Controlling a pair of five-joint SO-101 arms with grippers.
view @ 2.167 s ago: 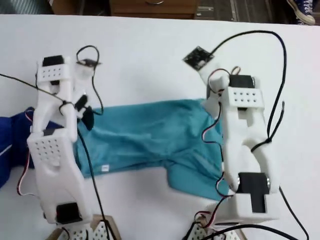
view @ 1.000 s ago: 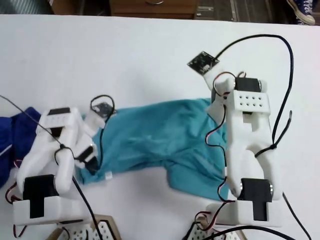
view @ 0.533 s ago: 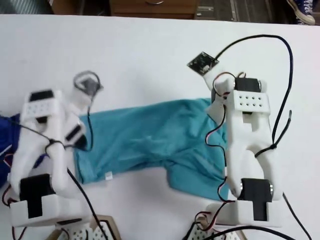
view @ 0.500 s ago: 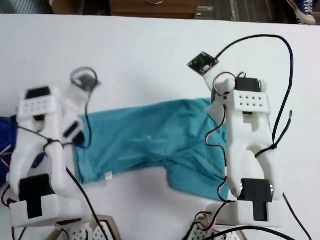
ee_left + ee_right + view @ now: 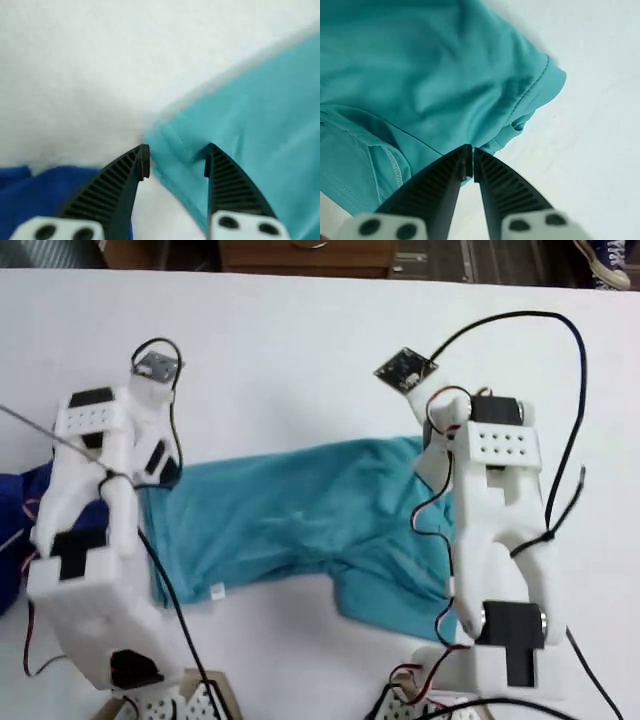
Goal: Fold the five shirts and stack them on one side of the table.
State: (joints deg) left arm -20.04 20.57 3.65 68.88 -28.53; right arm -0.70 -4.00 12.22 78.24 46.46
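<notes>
A teal shirt lies spread across the middle of the white table, one sleeve hanging toward the near edge. My left gripper is at the shirt's far left corner. In the left wrist view it is open, with the corner of the teal shirt between its fingertips. My right gripper sits at the shirt's far right corner. In the right wrist view it is shut and empty over the edge of the teal shirt. A dark blue shirt lies bunched at the table's left edge, partly under the left arm.
The blue shirt lies close beside the left gripper. Black cables loop off both arms, one above the right gripper. The far half of the table is bare white surface. Both arm bases stand at the near edge.
The left arm swung up from low beside the shirt and now has its gripper down at the shirt's far left corner. The right arm and the teal shirt have stayed put.
</notes>
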